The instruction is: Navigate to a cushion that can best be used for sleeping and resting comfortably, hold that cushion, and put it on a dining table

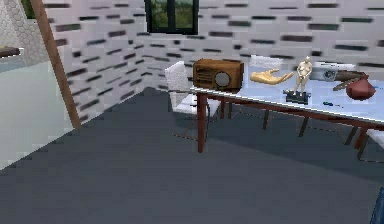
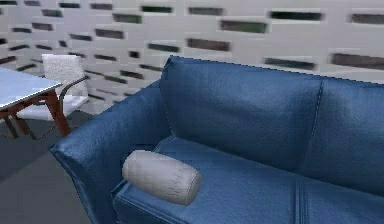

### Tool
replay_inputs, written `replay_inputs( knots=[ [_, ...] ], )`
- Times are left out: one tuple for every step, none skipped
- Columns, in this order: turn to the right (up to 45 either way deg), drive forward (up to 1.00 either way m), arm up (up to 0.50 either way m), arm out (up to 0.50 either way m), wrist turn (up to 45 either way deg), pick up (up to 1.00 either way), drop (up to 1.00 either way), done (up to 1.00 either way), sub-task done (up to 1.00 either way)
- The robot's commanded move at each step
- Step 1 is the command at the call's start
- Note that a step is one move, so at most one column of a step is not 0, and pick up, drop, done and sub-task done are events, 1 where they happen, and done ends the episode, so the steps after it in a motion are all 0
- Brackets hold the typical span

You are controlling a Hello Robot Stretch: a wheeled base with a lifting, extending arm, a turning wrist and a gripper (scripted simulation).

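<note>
The gripper's state cannot be told. A grey cylindrical cushion [image 2: 162,177] lies on the blue sofa's [image 2: 250,110] seat, near its left armrest. Farther left stand a white chair [image 2: 62,75] and the dining table [image 1: 250,95], which bears a wooden radio [image 1: 218,74] and a small figurine [image 1: 304,70].

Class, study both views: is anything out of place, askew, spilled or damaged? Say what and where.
Nothing stands out. The grey roll cushion lies slantwise on the seat of the blue sofa, by its armrest, an ordinary spot. On the dining table the wooden radio and the statuette stand upright, and nothing looks spilled or broken.
</note>
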Motion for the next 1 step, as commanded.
replay_inputs(
  knots=[
    [0.0, 0.0, 0.0, 0.28, 0.0, 0.0, 0.0, 0.0, 0.0]
  ],
)
